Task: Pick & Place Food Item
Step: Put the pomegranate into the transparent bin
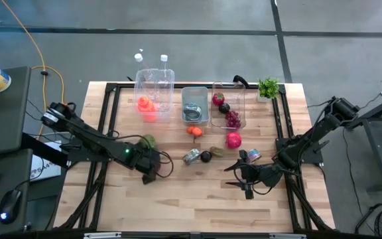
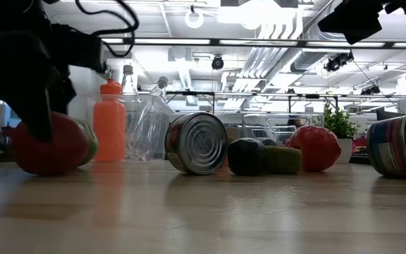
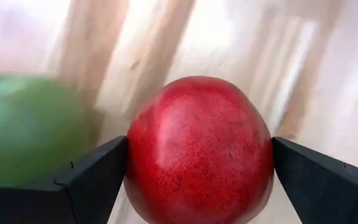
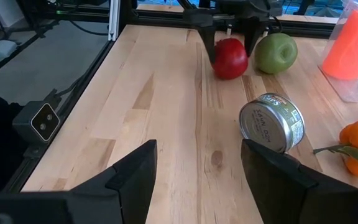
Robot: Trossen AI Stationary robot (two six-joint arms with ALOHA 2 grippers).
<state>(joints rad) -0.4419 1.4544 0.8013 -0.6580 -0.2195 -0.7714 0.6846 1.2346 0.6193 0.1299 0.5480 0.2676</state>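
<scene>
While the red apple (image 3: 199, 149) moves just above the wooden table (image 1: 197, 199) at its left side, the left gripper (image 3: 197, 177) holds it with its jaws spread wide, one dark finger (image 3: 89, 180) against each flank of the fruit. The left wrist view shows both pads meeting the apple's skin with no visible gap, and the low view shows the apple carried low, just over the boards. A green apple (image 4: 276, 52) lies just beside it, on the far side from the silver can (image 4: 271, 122). The left arm reaches low across the table from its left edge, its forearm stretched nearly flat and the wrist tipped down over the fruit. The right gripper (image 1: 247, 182) hovers above the table's right half, near a blue-labelled can (image 1: 253, 155), its fingers parted partway and holding nothing; the right arm bends in from the right edge.
</scene>
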